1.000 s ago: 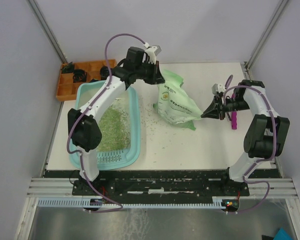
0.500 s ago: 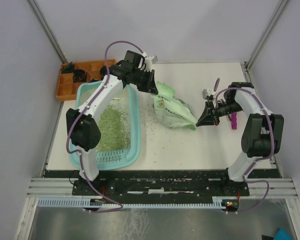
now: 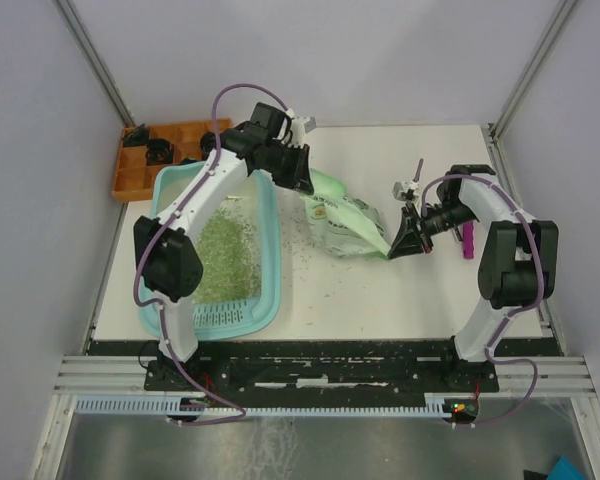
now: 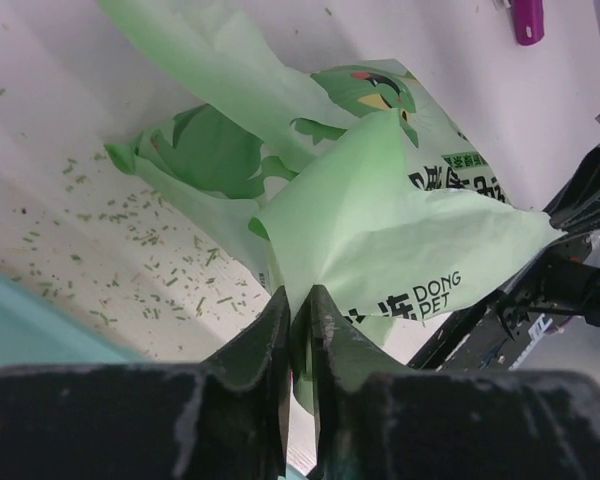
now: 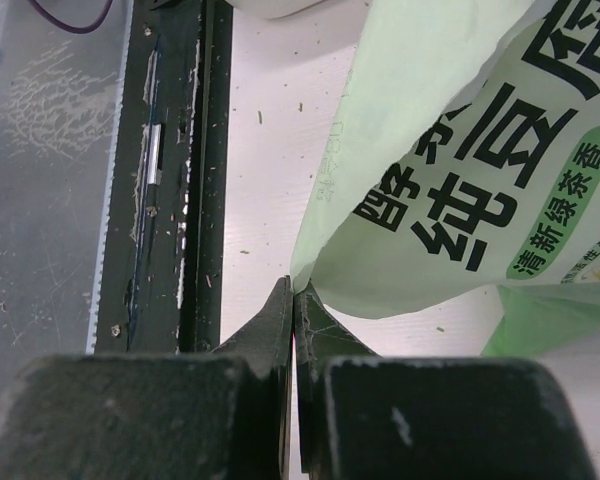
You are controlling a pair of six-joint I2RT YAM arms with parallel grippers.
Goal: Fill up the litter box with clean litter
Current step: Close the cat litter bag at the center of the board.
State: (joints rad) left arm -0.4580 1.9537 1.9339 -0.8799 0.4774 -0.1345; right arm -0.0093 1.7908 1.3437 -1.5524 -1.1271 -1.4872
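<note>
On the left half of the table [image 3: 380, 290] the litter box [image 3: 273, 250] lies lengthwise, its ribbed ledge toward the arm bases. The litter [image 3: 220, 255] forms a loose green patch on the middle of its floor, with whitish floor showing around it. We judge the box only partly filled.

Just right of the box, the printed bag [image 3: 352, 222] lies crumpled on the table between the two arms, each holding one end. The left gripper [image 4: 298, 295] has its jaws almost together, with a fold of the bag's thin film caught between them, close to the box's far right corner. The right gripper [image 5: 293, 288] is pinched fully closed on the opposite corner of the bag, well above the table.

We read this two-ended hold as a way to control a floppy sack. The end by the box can serve as the spout, and raising the other end would send the granules that way. The bag looks slack and flat, so we cannot tell how much it holds.

Stray granules [image 4: 130, 240] dot the table between bag and box, which suggests pouring over that wall spills easily. The magenta scoop [image 3: 468, 243] lies beyond the right arm, and the orange tray [image 3: 130, 175] sits behind the box.
</note>
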